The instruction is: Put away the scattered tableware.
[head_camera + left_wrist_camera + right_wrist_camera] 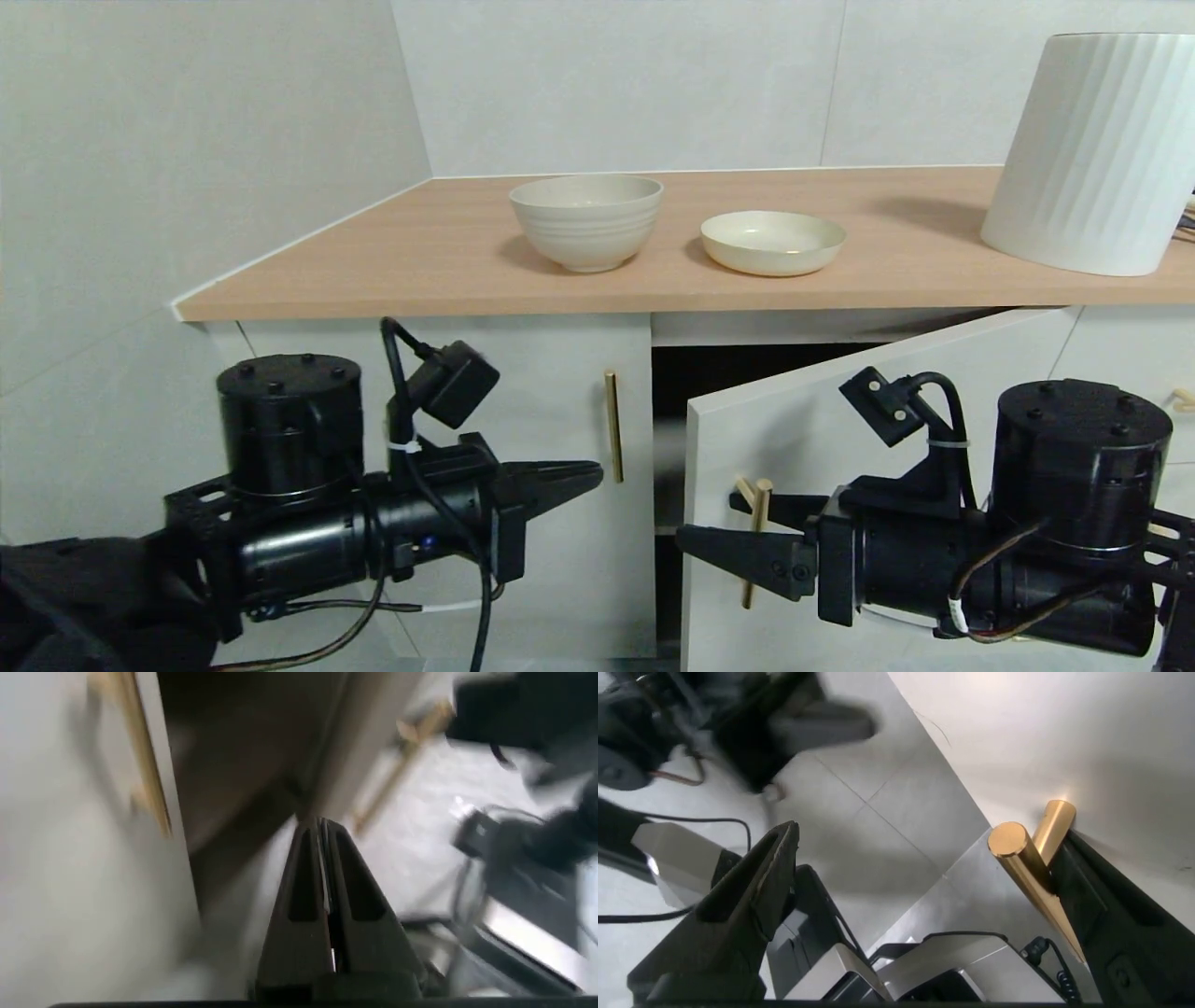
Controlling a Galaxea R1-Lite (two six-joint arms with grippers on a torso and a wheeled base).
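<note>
White door [840, 392] ajar (dark gap [667, 392] beside), right gripper [714, 523] straddling its brass handle [762, 504].

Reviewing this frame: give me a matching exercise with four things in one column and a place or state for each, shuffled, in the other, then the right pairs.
Things:
1. ribbed bowl
2. shallow dish
3. left gripper
4. right cabinet door

Places or states:
A. fingers shut
B. swung ajar
C. on the countertop, on the side toward the wall corner
D. on the countertop, on the side toward the white ribbed container

Pairs: 1-C, 2-D, 3-A, 4-B
</note>
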